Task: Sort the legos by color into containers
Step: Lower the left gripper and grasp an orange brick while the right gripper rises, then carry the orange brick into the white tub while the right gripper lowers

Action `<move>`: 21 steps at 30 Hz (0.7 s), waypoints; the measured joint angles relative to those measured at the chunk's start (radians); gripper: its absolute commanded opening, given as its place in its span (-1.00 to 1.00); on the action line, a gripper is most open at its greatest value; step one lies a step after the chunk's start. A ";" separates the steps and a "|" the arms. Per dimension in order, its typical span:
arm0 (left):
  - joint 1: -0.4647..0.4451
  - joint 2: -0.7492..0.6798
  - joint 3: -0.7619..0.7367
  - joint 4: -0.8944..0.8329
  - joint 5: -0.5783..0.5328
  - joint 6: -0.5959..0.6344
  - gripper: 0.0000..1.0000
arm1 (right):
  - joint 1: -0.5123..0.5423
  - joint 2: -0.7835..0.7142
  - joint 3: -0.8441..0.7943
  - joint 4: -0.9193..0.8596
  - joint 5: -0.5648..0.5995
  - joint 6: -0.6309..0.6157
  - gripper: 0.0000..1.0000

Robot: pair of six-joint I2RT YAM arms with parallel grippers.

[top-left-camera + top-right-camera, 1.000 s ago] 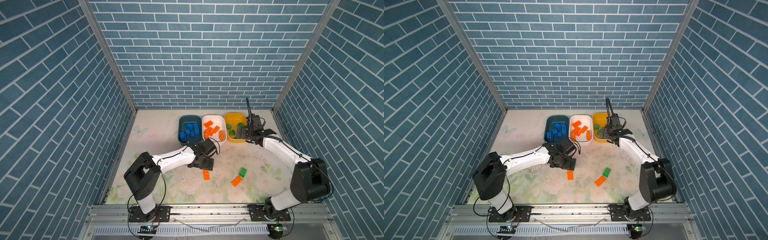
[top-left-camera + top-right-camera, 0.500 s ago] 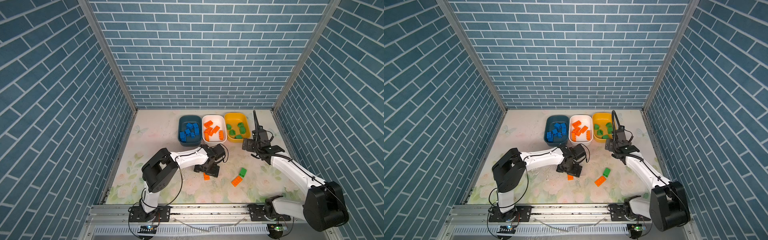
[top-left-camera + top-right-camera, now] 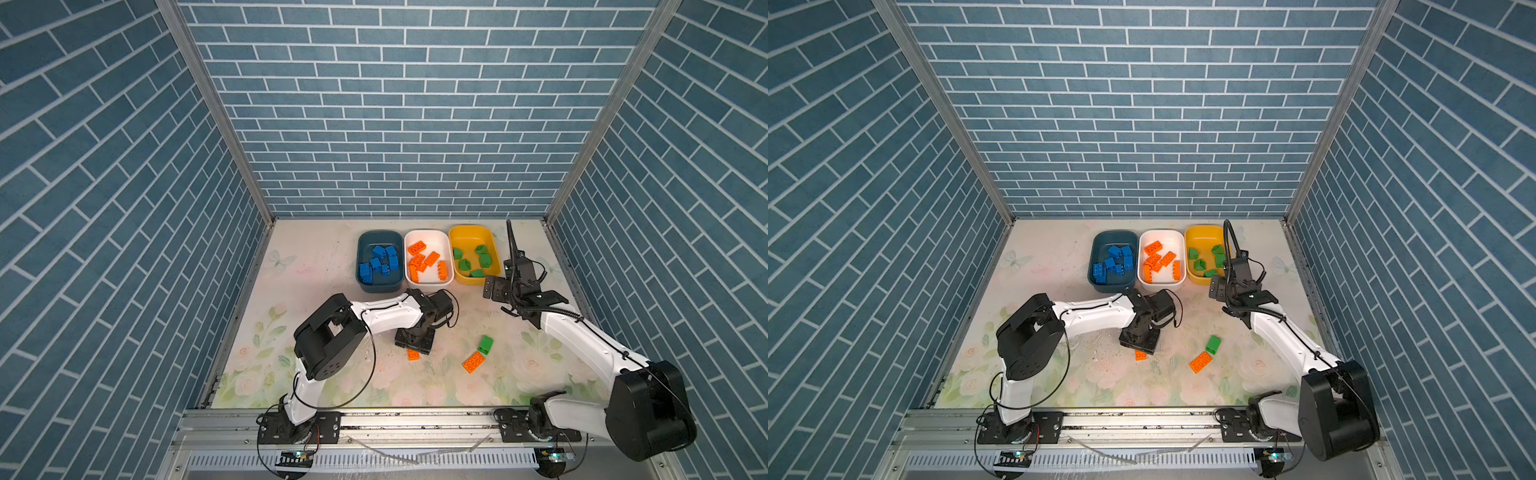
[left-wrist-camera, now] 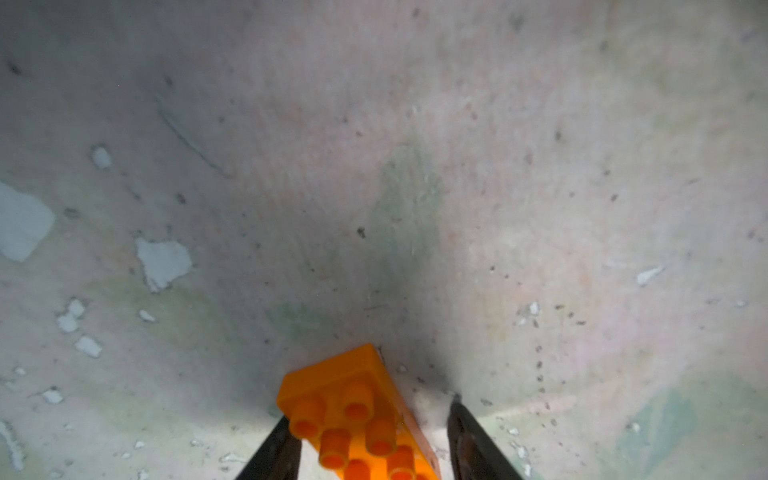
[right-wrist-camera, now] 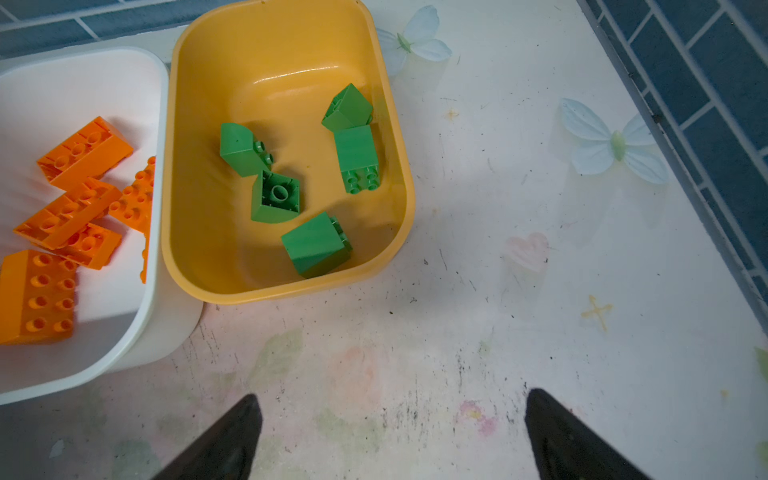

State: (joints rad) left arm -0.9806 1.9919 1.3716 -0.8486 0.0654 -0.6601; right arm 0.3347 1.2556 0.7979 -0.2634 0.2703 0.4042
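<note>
Top views: I had the left jaws down over a small orange brick [image 3: 413,354] on the table [image 3: 316,266], prob. headed for the white tub [image 3: 438,243] w/ the other orange legos [image 3: 417,247]. Blue legos [image 3: 390,251] sat in the teal tub [image 3: 380,239], green legos [image 3: 484,261] in the yellow tub [image 3: 471,237]. An oblong orange brick [image 3: 1200,362] and a green brick [image 3: 1213,345] lay loose.

Left wrist: jaws astride the small brick, one touching, a gap at the other, so not clamped.

Right wrist: right jaws wide apart, empty, over bare table by the yellow tub.

Scuffed floral table, blue brick-print walls [image 3: 395,124].

Orange brick [image 4: 360,419] — its near end beyond the left wrist view's edge
</note>
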 measured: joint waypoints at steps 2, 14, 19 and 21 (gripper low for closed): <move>0.000 0.000 0.002 0.001 0.000 0.004 -0.17 | 0.000 -0.008 0.000 -0.008 0.015 0.010 0.98; 0.000 -0.003 0.002 0.024 -0.027 0.042 -0.49 | 0.000 -0.137 -0.075 -0.100 0.043 0.029 0.98; 0.003 -0.023 0.005 0.079 -0.071 0.055 -0.49 | 0.000 -0.178 -0.107 -0.146 0.013 0.036 0.98; 0.008 -0.028 0.030 0.094 -0.084 0.065 -0.50 | 0.000 -0.183 -0.111 -0.163 0.001 0.037 0.98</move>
State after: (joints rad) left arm -0.9726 1.9636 1.4014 -0.7547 -0.0189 -0.5953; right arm 0.3347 1.0725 0.6868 -0.4259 0.2710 0.4408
